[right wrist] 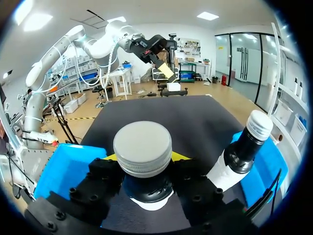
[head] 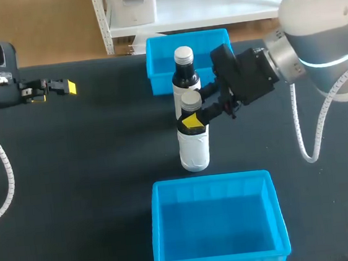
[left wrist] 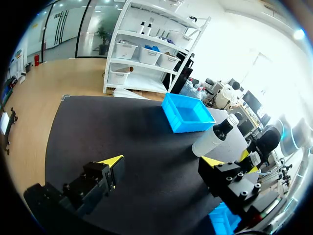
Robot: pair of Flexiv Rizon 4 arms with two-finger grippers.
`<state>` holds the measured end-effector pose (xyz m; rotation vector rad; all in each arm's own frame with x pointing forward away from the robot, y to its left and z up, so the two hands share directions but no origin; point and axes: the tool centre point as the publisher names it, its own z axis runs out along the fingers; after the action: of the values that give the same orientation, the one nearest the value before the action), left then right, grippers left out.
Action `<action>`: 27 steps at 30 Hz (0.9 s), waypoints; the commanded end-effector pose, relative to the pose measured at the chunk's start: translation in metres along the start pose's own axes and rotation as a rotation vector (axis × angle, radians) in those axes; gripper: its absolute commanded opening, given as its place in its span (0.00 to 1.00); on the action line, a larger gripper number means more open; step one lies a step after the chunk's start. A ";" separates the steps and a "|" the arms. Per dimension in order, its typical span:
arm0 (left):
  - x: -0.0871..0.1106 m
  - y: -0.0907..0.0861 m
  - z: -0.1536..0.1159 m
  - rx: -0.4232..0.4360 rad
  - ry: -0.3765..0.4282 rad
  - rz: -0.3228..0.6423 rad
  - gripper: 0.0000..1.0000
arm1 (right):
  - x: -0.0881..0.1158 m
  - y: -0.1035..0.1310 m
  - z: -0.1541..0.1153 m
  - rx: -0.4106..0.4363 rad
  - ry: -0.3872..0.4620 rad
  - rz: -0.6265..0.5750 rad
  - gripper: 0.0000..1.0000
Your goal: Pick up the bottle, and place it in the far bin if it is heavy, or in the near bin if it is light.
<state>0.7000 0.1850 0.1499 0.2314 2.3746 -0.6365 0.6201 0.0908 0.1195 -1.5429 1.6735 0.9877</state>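
1. Right tool (head: 193,120) (right wrist: 144,165) came in from the right side, out past the middle of the tabletop (head: 73,178); its fingers were clamped from two sides on the neck of the gripped bottle (head: 194,148) (right wrist: 143,146), just under the grey cap.
2. Gripped bottle stood upright, with a white body, a dark neck and its base low by the tabletop; could not tell whether the base touched.
3. Second bottle (head: 184,70) (right wrist: 242,157) (left wrist: 214,139), same kind, stood upright just beside the right tool on its far side, close to the gripped bottle; could not tell whether the two touched.
4. Far bin (head: 158,76) (right wrist: 272,164) (left wrist: 172,116), blue, sat beyond the right tool, right behind the second bottle.
5. Near bin (head: 161,231) (right wrist: 68,169), blue, sat on the near side of the right tool, close to the gripped bottle but not touching it.
6. Left tool (head: 63,87) (left wrist: 161,164) hung over the tabletop's left part, well apart from both bottles and both bins; its yellow-tipped fingers were spread wide with nothing between them.
7. In the left wrist view the second bottle and the far bin lay ahead of the left tool, off to one side.
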 end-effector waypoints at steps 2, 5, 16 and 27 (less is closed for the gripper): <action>0.000 0.000 0.000 0.000 0.000 0.000 1.00 | 0.001 0.000 0.001 -0.004 -0.003 0.000 0.29; 0.000 0.000 0.000 0.000 0.000 0.000 1.00 | 0.001 0.000 0.001 -0.004 -0.004 -0.003 0.04; 0.000 0.000 0.000 0.000 0.000 0.000 1.00 | -0.008 0.005 -0.007 0.000 0.031 -0.033 0.00; 0.000 0.000 0.000 0.000 0.000 0.000 1.00 | -0.026 0.006 -0.040 0.016 -0.004 -0.029 0.00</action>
<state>0.7000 0.1850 0.1499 0.2314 2.3746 -0.6365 0.6225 0.0798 0.1532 -1.5519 1.6494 0.9621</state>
